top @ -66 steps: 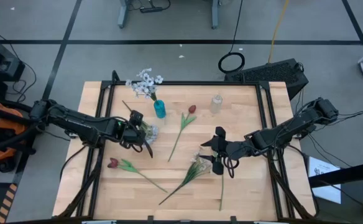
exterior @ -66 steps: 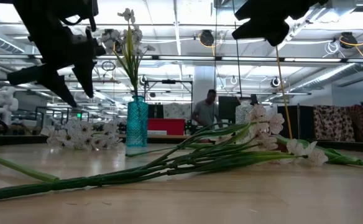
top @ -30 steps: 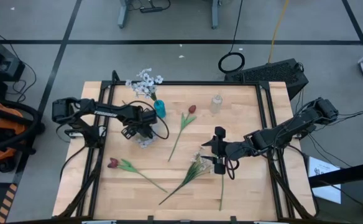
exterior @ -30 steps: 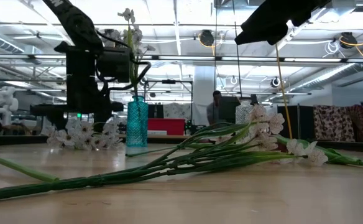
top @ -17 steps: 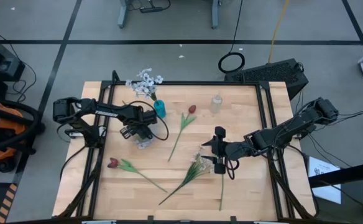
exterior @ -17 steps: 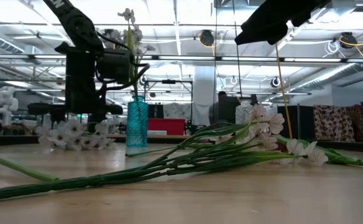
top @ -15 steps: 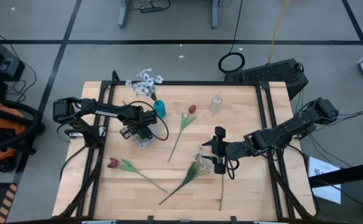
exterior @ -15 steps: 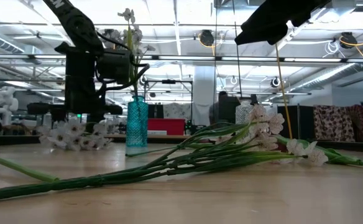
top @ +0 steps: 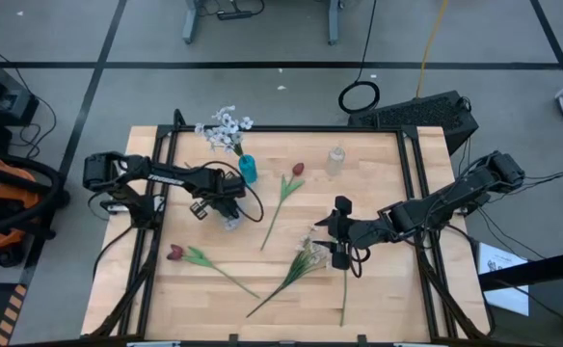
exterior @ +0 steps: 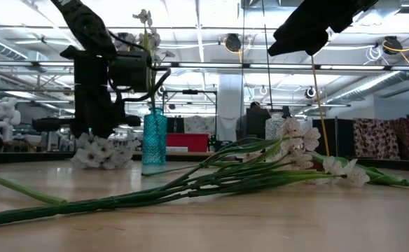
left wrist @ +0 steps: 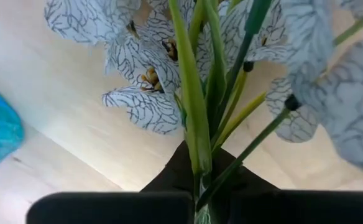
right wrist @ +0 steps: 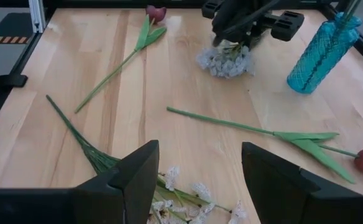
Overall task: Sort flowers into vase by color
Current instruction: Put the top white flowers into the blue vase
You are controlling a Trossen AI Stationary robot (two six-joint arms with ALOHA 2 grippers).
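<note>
My left gripper (top: 216, 200) is shut on a white spray (top: 229, 220), just near of the blue vase (top: 248, 170). That vase holds another white spray (top: 226, 127). The held spray's blossoms (exterior: 106, 150) lie low by the vase (exterior: 154, 140). A clear vase (top: 335, 159) stands at the far middle. One red tulip (top: 297, 170) lies beside it and another (top: 175, 253) at the near left. My right gripper (right wrist: 197, 186) hovers open above a third white spray (top: 310, 253) lying on the table. My left gripper pinches the white spray's thin green stems (left wrist: 200, 177) between its two fingers, just behind the blossoms (left wrist: 147, 81). The fingers come from above, pointing down. The blossom head (top: 229, 220) spreads out beyond the fingertips, down at the tabletop.
A loose green stem (top: 344, 289) lies near the front edge under the right arm. The tulip stems (right wrist: 231, 126) cross the middle of the table. Black rails (top: 156, 193) run along both sides of the wooden top.
My left gripper has shut on the white spray's stems while staying beside the blue vase. The blossoms, spread loosely on the table before, have drawn together and shifted a little toward the front edge.
</note>
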